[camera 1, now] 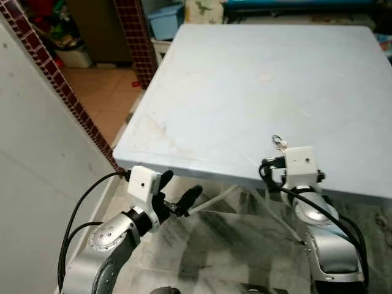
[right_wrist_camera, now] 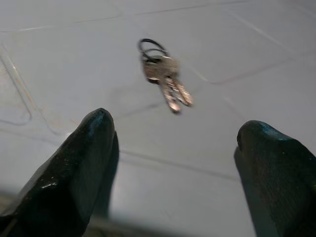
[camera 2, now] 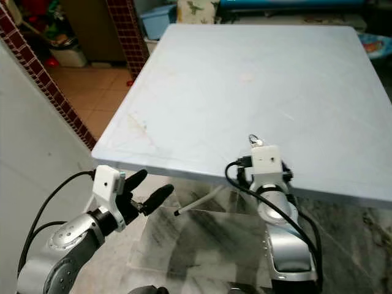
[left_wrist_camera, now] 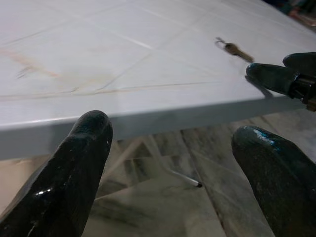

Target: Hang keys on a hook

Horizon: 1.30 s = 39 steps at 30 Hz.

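A small bunch of silver metal keys on a dark wire ring (right_wrist_camera: 162,74) lies flat on the pale grey-white tabletop (camera 1: 257,92), near the table's front edge on the robot's right. In the right wrist view the ring end points away from the camera and the blades point back toward it, with bare table between the keys and the two black fingertips.

The right gripper (right_wrist_camera: 175,163) is spread wide, its two long black fingers (right_wrist_camera: 74,163) well apart and holding nothing. It sits low over the front edge of the table, just short of the keys, and does not touch them. From the head camera the white camera block on that wrist (camera 1: 300,162) hides the fingers; the keys' ring (camera 1: 278,142) pokes out just beyond it.

The left gripper (camera 1: 177,193) is held just above table height, in front of the table's near left corner, its fingers also parted and empty. In the left wrist view it looks along the table's front edge, with the keys (left_wrist_camera: 234,48) lying far across the top and the right gripper's black fingertips (left_wrist_camera: 276,79) at the edge beside them.

Under the table are thin white metal legs (camera 1: 214,199) on a grey marbled floor (camera 1: 233,251). To the robot's left are a pale wall (camera 1: 37,153) edged with dark red mosaic tile (camera 1: 61,86) and an orange tiled floor (camera 1: 104,92) beyond.
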Available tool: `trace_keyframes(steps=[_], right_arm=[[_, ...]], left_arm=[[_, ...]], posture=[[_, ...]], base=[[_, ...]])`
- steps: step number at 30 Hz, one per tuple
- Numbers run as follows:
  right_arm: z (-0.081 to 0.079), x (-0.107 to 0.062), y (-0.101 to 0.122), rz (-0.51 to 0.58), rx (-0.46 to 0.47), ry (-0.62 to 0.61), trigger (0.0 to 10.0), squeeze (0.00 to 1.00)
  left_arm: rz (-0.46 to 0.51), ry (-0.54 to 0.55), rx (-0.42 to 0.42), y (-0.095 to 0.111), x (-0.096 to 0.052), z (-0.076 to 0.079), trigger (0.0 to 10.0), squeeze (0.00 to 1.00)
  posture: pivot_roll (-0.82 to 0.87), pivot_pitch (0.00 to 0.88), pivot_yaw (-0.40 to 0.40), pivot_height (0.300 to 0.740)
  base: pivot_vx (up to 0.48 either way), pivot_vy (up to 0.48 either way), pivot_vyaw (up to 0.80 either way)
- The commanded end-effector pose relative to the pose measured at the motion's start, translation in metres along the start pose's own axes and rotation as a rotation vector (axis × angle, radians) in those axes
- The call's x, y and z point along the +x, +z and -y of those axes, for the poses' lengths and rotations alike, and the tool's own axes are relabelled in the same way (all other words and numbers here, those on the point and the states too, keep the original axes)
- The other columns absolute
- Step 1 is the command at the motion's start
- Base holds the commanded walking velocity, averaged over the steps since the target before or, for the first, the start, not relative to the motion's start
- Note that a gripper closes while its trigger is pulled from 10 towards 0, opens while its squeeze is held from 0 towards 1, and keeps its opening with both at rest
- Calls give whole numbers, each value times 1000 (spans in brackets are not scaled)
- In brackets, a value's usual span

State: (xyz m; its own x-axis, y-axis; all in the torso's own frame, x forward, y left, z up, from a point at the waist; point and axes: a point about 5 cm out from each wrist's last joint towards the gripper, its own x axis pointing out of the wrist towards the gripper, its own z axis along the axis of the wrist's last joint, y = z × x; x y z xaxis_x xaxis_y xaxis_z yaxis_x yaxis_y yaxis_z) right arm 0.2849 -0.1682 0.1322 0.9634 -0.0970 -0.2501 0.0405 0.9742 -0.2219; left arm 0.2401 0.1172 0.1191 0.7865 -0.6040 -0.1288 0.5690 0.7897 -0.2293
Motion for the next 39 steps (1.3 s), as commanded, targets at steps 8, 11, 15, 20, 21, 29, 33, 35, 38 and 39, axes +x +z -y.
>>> trace_keyframes(steps=[8, 11, 15, 20, 21, 29, 33, 35, 38, 39], right_arm=[[-4, 0, -3, -18, -5, 5, 10000, 0], [-4, 0, -3, -19, -7, 5, 10000, 0], [-4, 1, -2, -14, -6, 4, 10000, 0], [-4, 1, -2, -11, -8, 6, 10000, 0], [-4, 2, -2, -11, -10, 6, 10000, 0], [-4, 2, -2, -16, -8, 3, 10000, 0], [-4, 3, -2, -15, -10, 4, 10000, 0], [-4, 3, -2, -15, -10, 4, 10000, 0], [-5, 3, 0, -7, -10, 11, 10000, 0], [-5, 3, 0, -7, -10, 11, 10000, 0]], left_arm=[[0, -29, -14, -1, 1, 4, 10000, 0], [-3, -33, -8, -1, 2, 5, 10000, 0], [-1, -26, -9, 0, 2, 4, 10000, 0], [18, -41, -18, 2, 3, 5, 10000, 0], [28, -52, -19, 3, 3, 6, 10000, 0], [28, -69, -20, 3, 4, 8, 10000, 0], [28, -70, -20, 3, 5, 8, 10000, 0], [29, -70, -20, 3, 5, 8, 10000, 0], [29, -72, -23, 3, 4, 9, 10000, 0], [29, -73, -23, 3, 4, 9, 10000, 0]], posture=[[3, 123, 75, 740], [0, 124, 74, 740], [0, 124, 75, 740], [-2, 125, 74, 740], [-3, 125, 74, 740], [-3, 123, 73, 740], [-2, 121, 71, 740], [-2, 121, 71, 740], [-3, 119, 69, 740], [-3, 119, 69, 740]], base=[[0, 0, -769], [0, 0, -752], [0, 0, -180], [0, 0, 0], [0, 0, 0], [32, 0, -228], [279, 0, -491], [296, 0, -469], [314, 0, 0], [319, 0, 0]])
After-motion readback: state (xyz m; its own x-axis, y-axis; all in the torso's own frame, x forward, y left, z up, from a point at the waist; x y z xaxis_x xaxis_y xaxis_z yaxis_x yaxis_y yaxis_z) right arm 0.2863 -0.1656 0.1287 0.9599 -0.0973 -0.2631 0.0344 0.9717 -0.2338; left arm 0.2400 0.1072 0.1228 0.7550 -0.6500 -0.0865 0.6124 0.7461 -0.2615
